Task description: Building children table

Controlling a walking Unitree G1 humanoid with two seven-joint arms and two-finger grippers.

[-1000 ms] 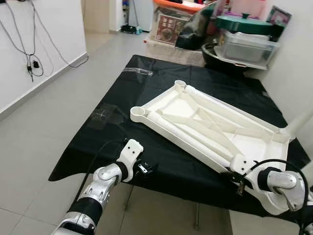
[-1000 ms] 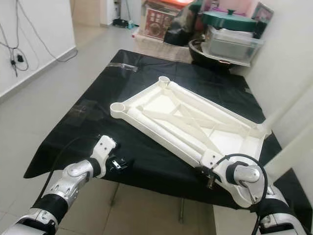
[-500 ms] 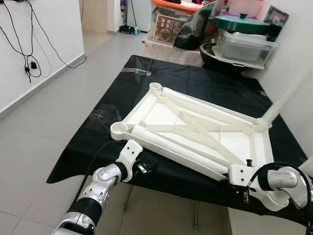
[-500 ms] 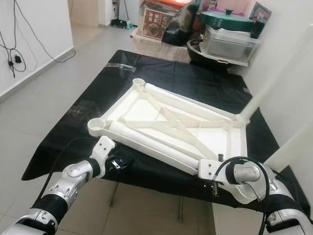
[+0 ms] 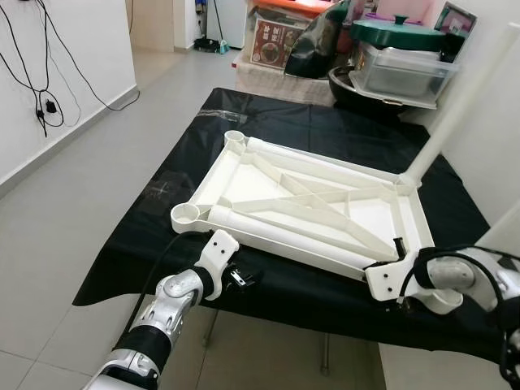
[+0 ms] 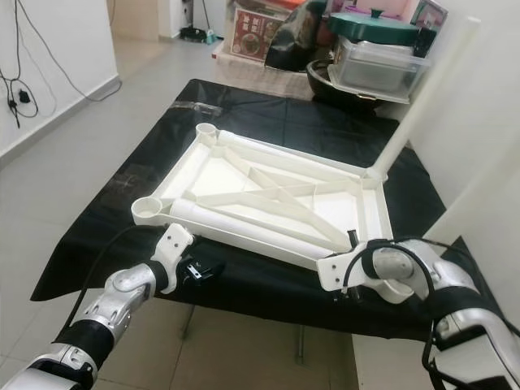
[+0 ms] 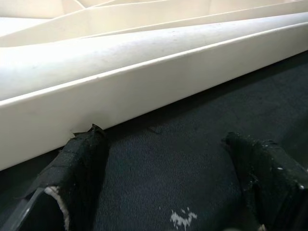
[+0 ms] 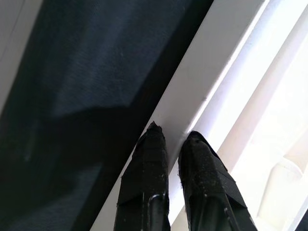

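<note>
The white plastic children's table top [image 5: 268, 183] lies upside down on the black cloth [image 5: 325, 130], ribs facing up. One white leg [image 5: 455, 106] stands upright in its far right corner socket. Another stands in the near right one. The two left corner sockets [image 5: 185, 214] stand without legs. My right gripper [image 5: 398, 248] is shut on the top's near right rim [image 8: 211, 91], one finger on each side. My left gripper [image 5: 244, 279] is open at the cloth's front edge, just short of the near long rim [image 7: 144, 91], its fingers [image 7: 82, 159] apart on the cloth.
Behind the cloth-covered table stand a black bowl [image 5: 366, 89], a clear tub with a green lid [image 5: 402, 36] and boxes. A white wall [image 5: 487, 146] runs close along the right. Cables [image 5: 41, 89] hang on the left wall above grey floor tiles.
The table top has swung round and slid toward the left with my right gripper on its rim. Its far right leg has come into view. My left gripper has stayed put.
</note>
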